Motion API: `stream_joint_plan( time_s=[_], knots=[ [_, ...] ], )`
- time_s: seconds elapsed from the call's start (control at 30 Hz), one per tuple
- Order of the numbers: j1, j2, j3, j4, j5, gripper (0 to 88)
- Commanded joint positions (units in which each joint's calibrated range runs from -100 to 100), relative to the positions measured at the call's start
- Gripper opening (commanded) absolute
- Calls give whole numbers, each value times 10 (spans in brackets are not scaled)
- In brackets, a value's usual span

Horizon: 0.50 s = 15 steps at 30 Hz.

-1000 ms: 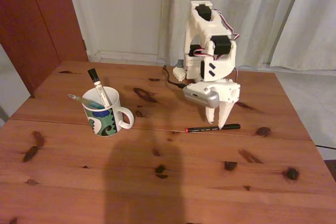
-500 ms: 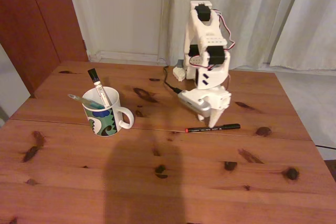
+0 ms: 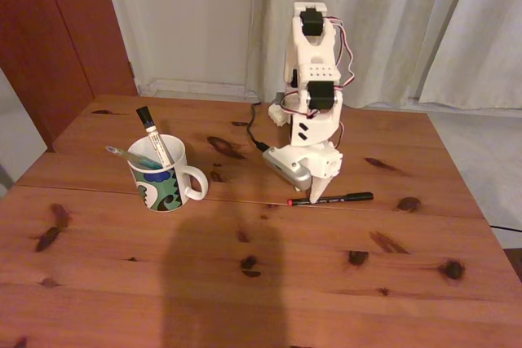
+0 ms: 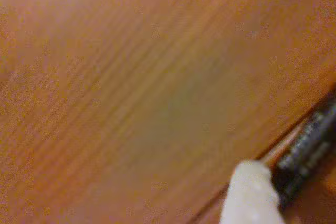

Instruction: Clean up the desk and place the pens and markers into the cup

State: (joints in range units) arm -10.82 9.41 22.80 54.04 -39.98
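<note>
Fixed view: a thin black pen [image 3: 333,198] with a red end lay flat on the wooden desk [image 3: 245,283], running nearly left to right, its red tip pointing left. It sat a little right of the desk's middle, along a seam between two planks.

The white gripper [image 3: 318,195] pointed down at the pen, its tips right at the barrel near the red end — how far apart the fingers stood could not be told from here, nor whether they had any hold on the pen. In the blurred wrist view, one pale fingertip [image 4: 251,192] showed at the bottom edge, just beside the dark barrel of the pen [image 4: 307,148], with reddish wood grain [image 4: 131,87] across the rest.

Well to the left on the desk stood the white cup [image 3: 163,175], patterned in blue, green and black waves, its handle turned right. Two things stood in it, both leaning left: a thick white marker [image 3: 154,138] with a black cap, and a green-teal pen [image 3: 130,155] poking out lower over the rim.

Behind the pen rose the white arm [image 3: 312,79], folded steeply over — loose wires looped at its side. Pale curtains [image 3: 391,22] hung behind the desk, with a dark red-brown panel [image 3: 57,30] at the far left.
</note>
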Motion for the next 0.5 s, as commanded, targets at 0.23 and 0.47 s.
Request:
stream_joint_plan(
  time_s=[0.23, 0.47],
  knots=[
    [-2, 6, -51, -12, -51, 173],
    [-3, 5, -45, -12, -81, 173]
  ],
)
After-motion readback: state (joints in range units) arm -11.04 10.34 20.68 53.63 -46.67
